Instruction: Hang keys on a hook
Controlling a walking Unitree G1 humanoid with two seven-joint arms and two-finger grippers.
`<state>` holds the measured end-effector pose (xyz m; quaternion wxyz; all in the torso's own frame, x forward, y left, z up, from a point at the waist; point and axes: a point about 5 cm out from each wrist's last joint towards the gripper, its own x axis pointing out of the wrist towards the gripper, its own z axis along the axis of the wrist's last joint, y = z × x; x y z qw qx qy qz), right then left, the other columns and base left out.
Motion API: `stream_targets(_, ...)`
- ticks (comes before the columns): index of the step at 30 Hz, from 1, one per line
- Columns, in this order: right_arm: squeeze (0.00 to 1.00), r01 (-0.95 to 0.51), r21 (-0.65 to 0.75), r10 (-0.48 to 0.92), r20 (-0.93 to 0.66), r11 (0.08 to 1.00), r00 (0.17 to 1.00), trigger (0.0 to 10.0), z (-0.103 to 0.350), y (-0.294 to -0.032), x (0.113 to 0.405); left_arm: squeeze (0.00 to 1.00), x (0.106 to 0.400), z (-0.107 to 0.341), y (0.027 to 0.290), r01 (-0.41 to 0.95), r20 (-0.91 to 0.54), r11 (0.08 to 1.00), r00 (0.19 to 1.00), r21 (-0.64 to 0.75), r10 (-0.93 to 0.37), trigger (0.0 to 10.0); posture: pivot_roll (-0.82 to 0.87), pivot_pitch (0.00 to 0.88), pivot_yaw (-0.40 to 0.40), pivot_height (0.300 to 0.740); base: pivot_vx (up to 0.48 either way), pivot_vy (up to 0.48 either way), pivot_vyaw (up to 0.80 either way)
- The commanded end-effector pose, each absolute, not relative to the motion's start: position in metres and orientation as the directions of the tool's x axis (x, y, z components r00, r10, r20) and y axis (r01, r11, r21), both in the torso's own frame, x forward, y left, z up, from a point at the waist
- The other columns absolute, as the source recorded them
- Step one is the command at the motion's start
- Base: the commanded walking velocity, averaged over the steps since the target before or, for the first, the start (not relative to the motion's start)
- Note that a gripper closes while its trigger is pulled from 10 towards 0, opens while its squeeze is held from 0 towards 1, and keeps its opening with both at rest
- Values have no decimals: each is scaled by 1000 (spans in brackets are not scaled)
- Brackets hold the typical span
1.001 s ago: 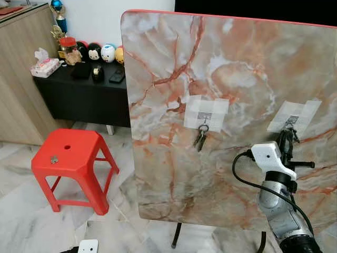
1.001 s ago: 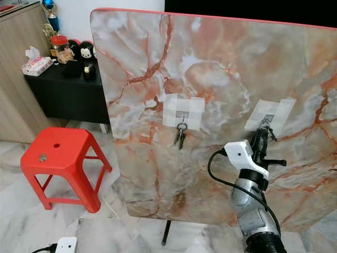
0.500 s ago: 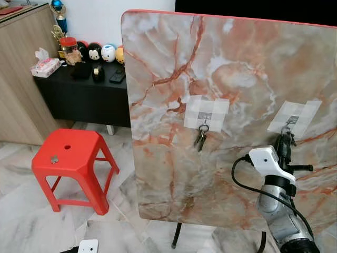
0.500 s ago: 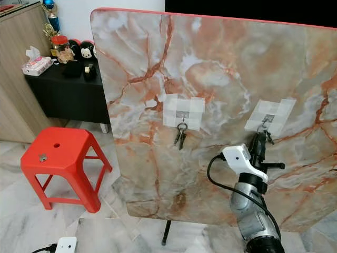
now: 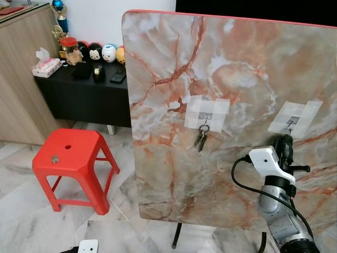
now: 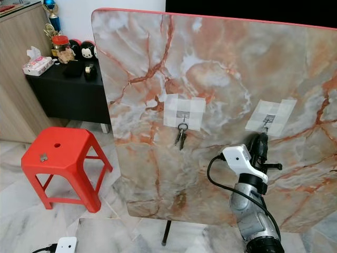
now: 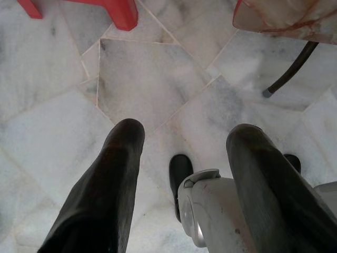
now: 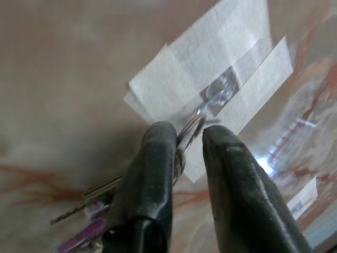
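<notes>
- Left eye view: a marble-patterned board (image 5: 226,79) stands upright on thin dark legs. Two taped hooks sit on it. The left hook (image 5: 205,117) carries a hanging bunch of keys (image 5: 200,138). The right hand (image 5: 285,141) is raised just under the right hook (image 5: 290,122). A red stool (image 5: 68,158) stands to the left on the marble floor, and a dark side surface (image 5: 84,84) behind it bears figurines and a tissue pack.
- Right eye view: the same scene; the right hand's black fingers (image 6: 260,143) point up at the taped hook (image 6: 268,119), close below it.
- Left wrist view: the left hand (image 7: 184,142) hangs with its fingers spread wide, holding nothing, above the marble floor (image 7: 147,79).
- Right wrist view: the right hand's fingers are nearly closed, standing loosely around a key ring (image 8: 185,132) whose top reaches the taped hook; keys (image 8: 87,221) dangle beside one finger.
</notes>
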<state>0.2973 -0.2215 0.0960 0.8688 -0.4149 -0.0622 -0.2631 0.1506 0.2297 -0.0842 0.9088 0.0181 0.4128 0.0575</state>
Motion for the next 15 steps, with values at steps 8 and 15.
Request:
stream_targets(8,0,428,-639,-289,317,639,903,10000,98,-203,297,0,147,-86,228,-94,-758,993,642,68,113,10000,-14,0,-88,740,0,0,0)
stream_targets(15,0,-20,-524,-31,-89,852,996,10000,40,-171,281,0,148,-86,228,-95,-757,993,643,68,113,10000,-13,0,-89,740,0,0,0)
